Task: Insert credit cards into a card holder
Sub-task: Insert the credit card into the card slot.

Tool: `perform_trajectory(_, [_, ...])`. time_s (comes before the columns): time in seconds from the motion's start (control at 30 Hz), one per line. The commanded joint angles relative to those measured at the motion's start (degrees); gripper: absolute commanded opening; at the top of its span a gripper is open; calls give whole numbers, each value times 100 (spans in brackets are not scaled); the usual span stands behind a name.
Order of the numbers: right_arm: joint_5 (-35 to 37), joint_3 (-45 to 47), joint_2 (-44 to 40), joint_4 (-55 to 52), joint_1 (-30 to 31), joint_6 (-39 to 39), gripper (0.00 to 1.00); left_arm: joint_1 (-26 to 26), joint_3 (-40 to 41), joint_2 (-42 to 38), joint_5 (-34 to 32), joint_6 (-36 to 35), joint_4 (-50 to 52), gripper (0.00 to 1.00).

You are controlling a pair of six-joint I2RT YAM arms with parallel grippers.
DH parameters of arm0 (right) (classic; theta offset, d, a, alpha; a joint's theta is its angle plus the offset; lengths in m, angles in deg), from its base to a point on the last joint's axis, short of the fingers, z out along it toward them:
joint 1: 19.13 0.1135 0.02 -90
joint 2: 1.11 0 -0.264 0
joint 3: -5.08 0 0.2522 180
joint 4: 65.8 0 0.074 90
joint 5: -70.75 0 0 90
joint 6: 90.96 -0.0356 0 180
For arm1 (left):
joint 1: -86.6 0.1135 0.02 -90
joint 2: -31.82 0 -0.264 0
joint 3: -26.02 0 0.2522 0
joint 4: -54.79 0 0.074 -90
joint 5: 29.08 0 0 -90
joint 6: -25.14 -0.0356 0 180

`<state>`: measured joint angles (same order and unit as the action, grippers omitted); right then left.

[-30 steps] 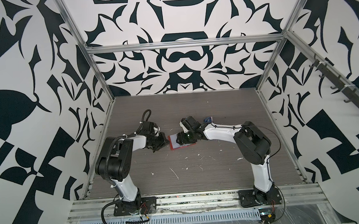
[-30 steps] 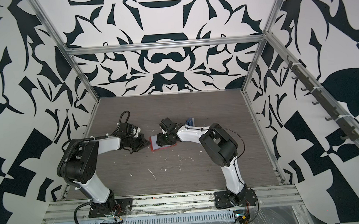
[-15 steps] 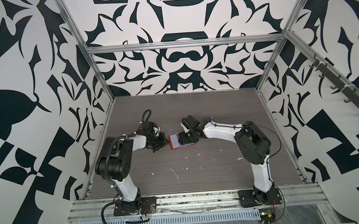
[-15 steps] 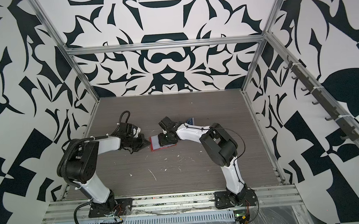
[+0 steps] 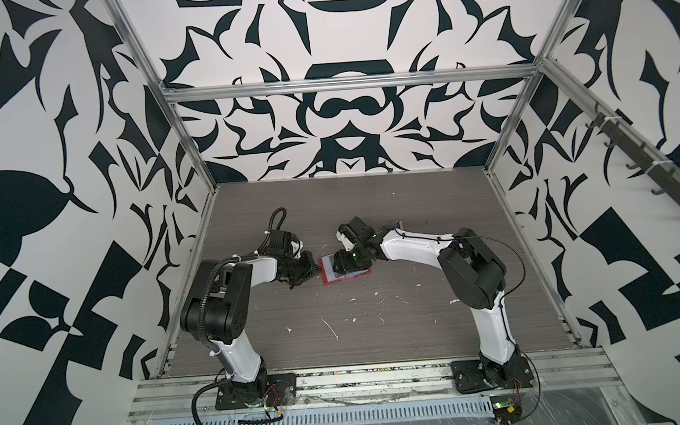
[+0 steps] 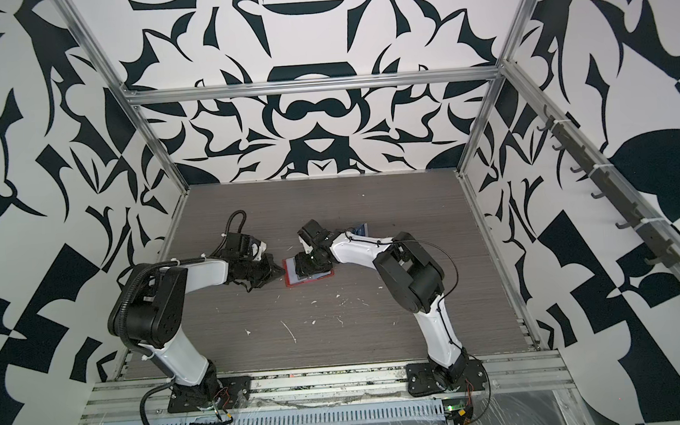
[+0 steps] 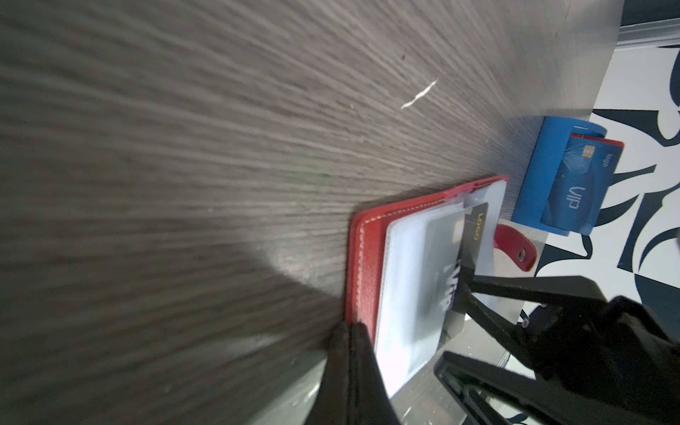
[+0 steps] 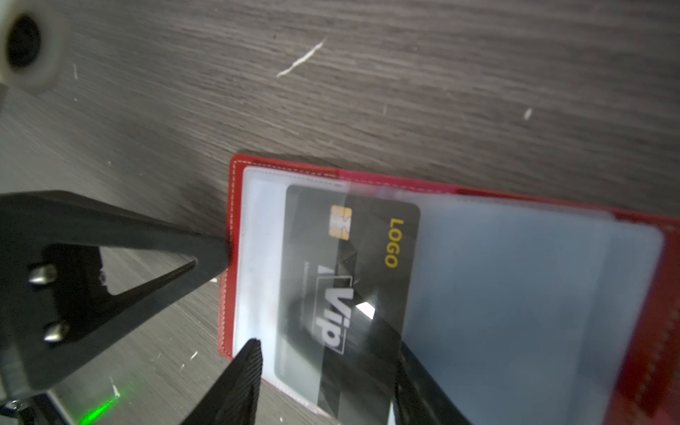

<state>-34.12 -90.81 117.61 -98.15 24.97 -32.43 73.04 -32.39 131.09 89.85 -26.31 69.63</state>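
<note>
Card holder (image 7: 364, 257) lies open and flat at mid table, between the 2 arms. The left gripper (image 7: 349, 331) has its jaws together, tip pressed against the holder's left edge. The right gripper (image 8: 323, 349) has its jaws apart over the black card (image 8: 368, 239), which sits partly inside a clear sleeve (image 8: 261, 228). 1 fingertip looks to be on the card; no pinch that I can see.

The risks: that fingertip could skid on the glossy card, or a corner could snag in the sleeve and buckle it. The left tip bears on a thin edge, so a slip there would let the holder slide left. The loose sleeves (image 8: 515, 294) on the right could flop over the mouth.

As for room, the 2 grippers are very close, so a leftward push is tight. The blue stand (image 7: 541, 173) with its blue card (image 7: 577, 184) stands just far-right of the holder. On the near side the table (image 7: 184, 147) is open.
</note>
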Motion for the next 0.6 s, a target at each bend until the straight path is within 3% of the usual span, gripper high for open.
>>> perform_trajectory(0.0, [-358,-84,142,-31,63,-7,59,2,114,113,-123,-84,252,0])
perform_trajectory(0.57, [-907,-284,299,154,209,52,58,-6,105,181,-19,-87,191,0])
